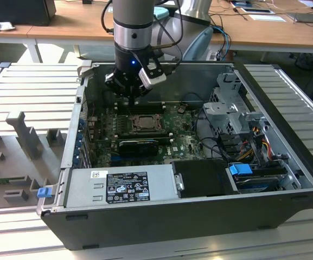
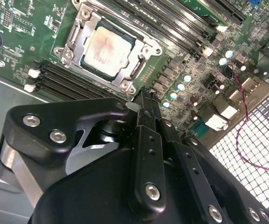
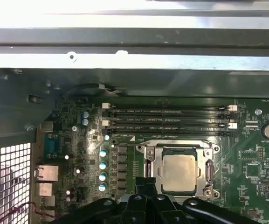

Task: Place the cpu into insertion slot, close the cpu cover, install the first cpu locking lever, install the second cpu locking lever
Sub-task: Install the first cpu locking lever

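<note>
The cpu (image 2: 107, 49) is a pale silvery-tan square lying flat in the insertion slot (image 1: 144, 123) on the green board. The grey metal cpu cover (image 3: 149, 155) lies down around it as a frame, with the chip (image 3: 179, 171) showing through its cut-out. My gripper (image 2: 144, 97) hangs just beside one corner of the socket, a little above the board, with its black fingers pressed together and nothing between them. In the exterior view the gripper (image 1: 130, 96) sits over the back edge of the socket, inside the open computer case.
Long black memory slots (image 3: 167, 119) run along both sides of the socket. A black card (image 1: 139, 145) stands in front of it. A power supply (image 1: 123, 184) lines the case front, and a drive cage (image 1: 229, 108) with cables is at the exterior view's right. A perforated case wall (image 2: 255, 140) is close by.
</note>
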`<state>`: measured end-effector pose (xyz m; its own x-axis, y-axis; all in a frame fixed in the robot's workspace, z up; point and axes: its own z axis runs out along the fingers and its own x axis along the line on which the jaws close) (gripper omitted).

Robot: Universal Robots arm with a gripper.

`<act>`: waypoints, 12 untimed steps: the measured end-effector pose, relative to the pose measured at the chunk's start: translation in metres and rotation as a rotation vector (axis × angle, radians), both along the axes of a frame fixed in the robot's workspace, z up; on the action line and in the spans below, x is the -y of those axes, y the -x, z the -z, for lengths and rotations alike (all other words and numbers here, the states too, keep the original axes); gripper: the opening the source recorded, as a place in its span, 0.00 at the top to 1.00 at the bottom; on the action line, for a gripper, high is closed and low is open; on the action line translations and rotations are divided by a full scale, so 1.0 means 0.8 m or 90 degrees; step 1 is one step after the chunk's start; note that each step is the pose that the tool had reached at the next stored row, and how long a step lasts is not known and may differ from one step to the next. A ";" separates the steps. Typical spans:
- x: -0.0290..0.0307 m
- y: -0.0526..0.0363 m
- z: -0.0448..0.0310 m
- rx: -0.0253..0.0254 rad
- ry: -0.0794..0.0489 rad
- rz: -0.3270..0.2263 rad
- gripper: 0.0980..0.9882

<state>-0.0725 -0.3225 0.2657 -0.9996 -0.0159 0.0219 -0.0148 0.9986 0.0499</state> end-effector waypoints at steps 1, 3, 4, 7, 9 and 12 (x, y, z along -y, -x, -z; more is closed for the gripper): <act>0.0000 0.002 0.0003 0.0000 0.000 0.000 0.99; 0.0000 0.005 0.0008 0.0001 0.000 0.000 0.99; 0.0000 0.007 0.0009 0.0001 0.000 0.000 0.99; -0.0001 0.011 0.0015 0.0002 0.000 0.000 0.99; 0.0000 0.013 0.0017 0.0002 0.000 0.000 0.99; -0.0001 0.016 0.0019 0.0002 0.000 0.000 0.99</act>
<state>-0.0855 -0.3225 0.2642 -0.9996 -0.0160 0.0216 -0.0149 0.9986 0.0500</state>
